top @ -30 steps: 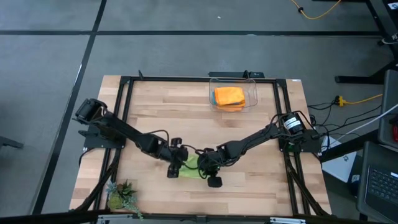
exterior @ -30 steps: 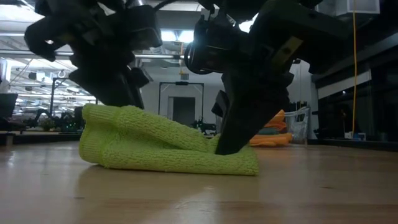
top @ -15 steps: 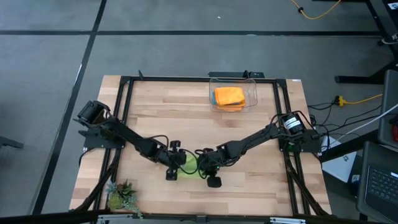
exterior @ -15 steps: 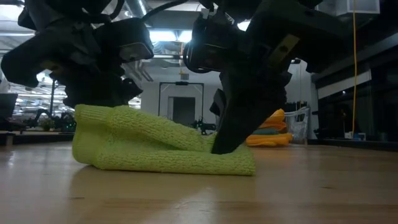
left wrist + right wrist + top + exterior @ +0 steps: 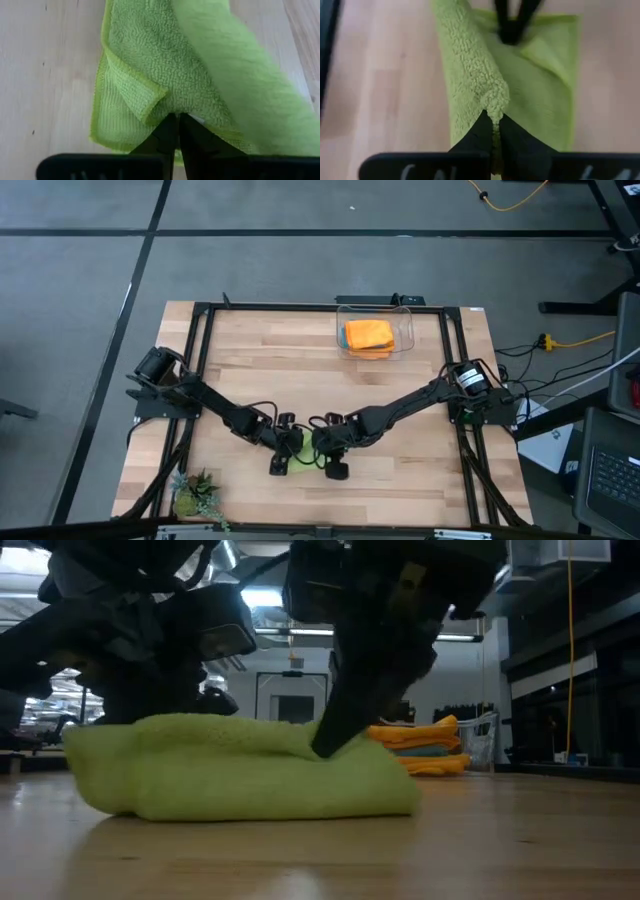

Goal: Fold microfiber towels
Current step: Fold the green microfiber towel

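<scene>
The lime green towel (image 5: 303, 450) lies partly folded on the table near its front middle, also in the low view (image 5: 240, 775). My left gripper (image 5: 284, 450) is shut on its left side and my right gripper (image 5: 326, 455) is shut on its right side. They stand close together over the towel. Two orange towels (image 5: 368, 334) lie stacked in a clear bin (image 5: 405, 340) at the far side, with a turquoise one (image 5: 432, 751) among them. My left gripper pinches a folded part of the towel (image 5: 169, 108) between its two fingers, slanting down from the table's left. Several layers show there. The towel's lower layer lies flat on the table. My right gripper pinches a raised ridge of the towel (image 5: 495, 102) between its two fingers, slanting down from the table's right. The ridge runs away from the fingers, along them, and stands above the layer (image 5: 545, 75) that lies flat on the table.
A small green plant (image 5: 196, 496) stands at the table's near left corner. The black frame rails (image 5: 200, 360) run along the table's left, right and far sides. Bare wood lies between the towel and the bin.
My right gripper has gone a little up and toward the table's left with its part of the towel. The towel now looks wider from left to right and flatter on top. My left gripper has gone a little toward the near edge and has shut.
</scene>
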You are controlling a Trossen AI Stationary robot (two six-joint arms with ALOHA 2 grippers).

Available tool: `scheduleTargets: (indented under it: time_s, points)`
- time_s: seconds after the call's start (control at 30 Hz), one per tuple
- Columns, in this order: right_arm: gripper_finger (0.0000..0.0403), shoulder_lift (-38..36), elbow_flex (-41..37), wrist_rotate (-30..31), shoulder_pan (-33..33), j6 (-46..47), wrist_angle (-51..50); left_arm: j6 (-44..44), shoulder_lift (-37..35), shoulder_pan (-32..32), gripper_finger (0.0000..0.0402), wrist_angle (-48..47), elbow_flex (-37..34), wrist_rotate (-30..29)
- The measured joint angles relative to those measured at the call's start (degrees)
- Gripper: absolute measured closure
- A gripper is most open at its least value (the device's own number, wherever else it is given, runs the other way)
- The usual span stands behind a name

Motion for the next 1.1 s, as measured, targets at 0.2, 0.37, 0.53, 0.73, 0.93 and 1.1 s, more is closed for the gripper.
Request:
scheduleTargets:
  time_s: [0.2, 0.37, 0.53, 0.73, 0.93, 1.1]
  points:
    - [0.0396, -0.08, 3.85, 11.58, 0.24, 8.55, -11.55, -0.3, 0.11, -0.09, 0.0382, -0.36, 0.0, 0.39]
    - [0.0396, -0.11, 4.46, 16.32, 1.04, 12.64, -14.78, -0.45, 0.14, -0.09, 0.0382, -0.5, 0.0, 0.61]
    - [0.0396, 1.03, 4.5, 17.23, 0.74, 13.01, -14.24, -0.5, 0.14, -0.07, 0.0382, -0.29, -0.1, 1.17]
    - [0.0395, 4.48, 4.54, 17.37, -0.62, 12.69, -12.51, -0.76, 0.16, -0.04, 0.0382, 0.46, -0.24, 1.94]
    - [0.0395, 5.95, 4.83, 17.74, -1.0, 12.91, -11.97, -2.2, -1.3, -0.14, 0.0381, 1.11, -0.41, 3.01]
    - [0.0395, 6.23, 4.81, 16.72, -1.25, 13.02, -11.74, -3.64, -9.18, -0.26, 0.0373, -4.3, -0.75, 4.28]
